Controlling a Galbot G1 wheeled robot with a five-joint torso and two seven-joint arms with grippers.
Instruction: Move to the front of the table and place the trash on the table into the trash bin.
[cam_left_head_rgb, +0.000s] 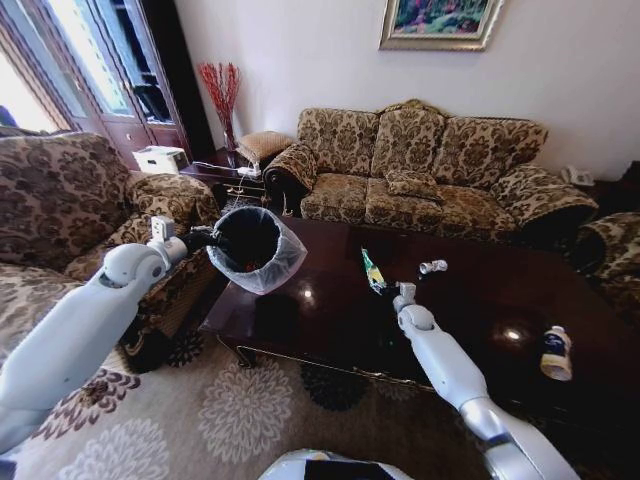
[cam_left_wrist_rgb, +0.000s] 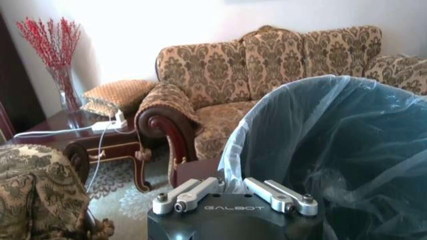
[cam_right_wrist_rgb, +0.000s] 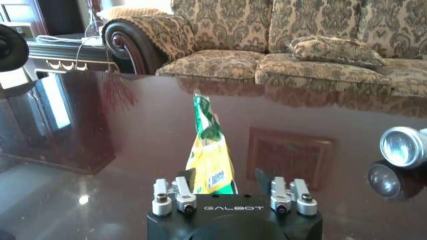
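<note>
My left gripper (cam_left_head_rgb: 203, 240) is shut on the rim of the trash bin (cam_left_head_rgb: 256, 246), a black bin with a whitish bag liner (cam_left_wrist_rgb: 320, 145), and holds it tilted at the left corner of the dark glossy table (cam_left_head_rgb: 480, 300). A green wrapper (cam_left_head_rgb: 373, 271) lies on the table; its near end (cam_right_wrist_rgb: 212, 167) sits between the open fingers of my right gripper (cam_right_wrist_rgb: 225, 184), which rests low over the tabletop (cam_left_head_rgb: 404, 291). A small silvery can (cam_left_head_rgb: 432, 267) lies just beyond, also seen on its side (cam_right_wrist_rgb: 403, 146). Near the table's right end lies a beige-and-white bottle (cam_left_head_rgb: 555, 352).
A patterned sofa (cam_left_head_rgb: 420, 165) stands behind the table and an armchair (cam_left_head_rgb: 70, 200) to my left. A side table (cam_left_wrist_rgb: 73, 132) with a vase of red branches (cam_left_head_rgb: 222, 95) fills the far left corner. Patterned carpet (cam_left_head_rgb: 240, 410) lies before the table.
</note>
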